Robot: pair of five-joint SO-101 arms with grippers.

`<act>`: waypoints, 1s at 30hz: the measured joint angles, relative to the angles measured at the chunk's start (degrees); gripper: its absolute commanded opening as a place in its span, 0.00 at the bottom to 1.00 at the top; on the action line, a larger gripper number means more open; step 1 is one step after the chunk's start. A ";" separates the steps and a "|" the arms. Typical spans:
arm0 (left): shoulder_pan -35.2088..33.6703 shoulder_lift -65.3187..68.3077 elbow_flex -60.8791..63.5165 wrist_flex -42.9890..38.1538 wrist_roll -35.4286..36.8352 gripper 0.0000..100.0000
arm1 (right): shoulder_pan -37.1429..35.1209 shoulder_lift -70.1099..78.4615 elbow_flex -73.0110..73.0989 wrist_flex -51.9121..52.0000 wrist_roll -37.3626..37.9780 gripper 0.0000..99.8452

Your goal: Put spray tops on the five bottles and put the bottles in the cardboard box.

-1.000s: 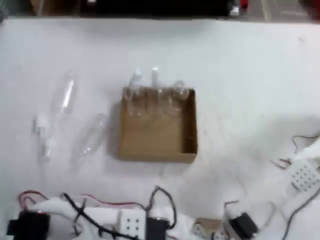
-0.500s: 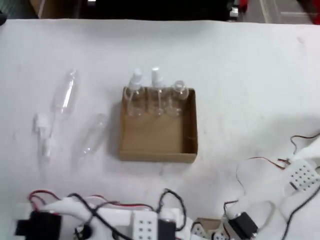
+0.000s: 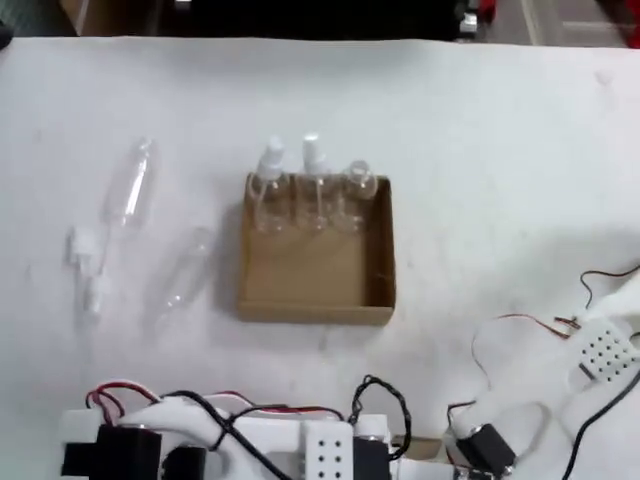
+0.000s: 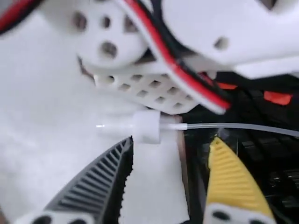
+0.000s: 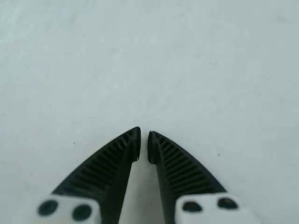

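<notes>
High view: bottle (image 3: 186, 264) beside cardboard box (image 3: 315, 313)

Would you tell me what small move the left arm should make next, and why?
Probably ease the left claw forward and close it on the spray top: the claw is open, and the top lies just beyond its tips. In the cardboard box, the rightmost bottle seems to lack one.

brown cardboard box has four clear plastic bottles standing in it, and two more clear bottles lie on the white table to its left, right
Not quite. The high view shows three clear plastic bottles standing in the brown cardboard box, not four. Two more clear bottles do lie on the white table to its left.
</notes>
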 measured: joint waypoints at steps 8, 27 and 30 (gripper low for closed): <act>-0.44 -0.70 4.31 -4.04 0.09 0.26 | 0.00 0.00 0.00 0.00 0.00 0.05; -9.32 -6.95 13.27 -10.81 -2.46 0.24 | -1.05 0.26 -0.09 1.58 0.00 0.05; -11.34 -6.95 13.27 -10.99 -2.81 0.24 | -1.05 0.26 -0.09 1.58 0.00 0.05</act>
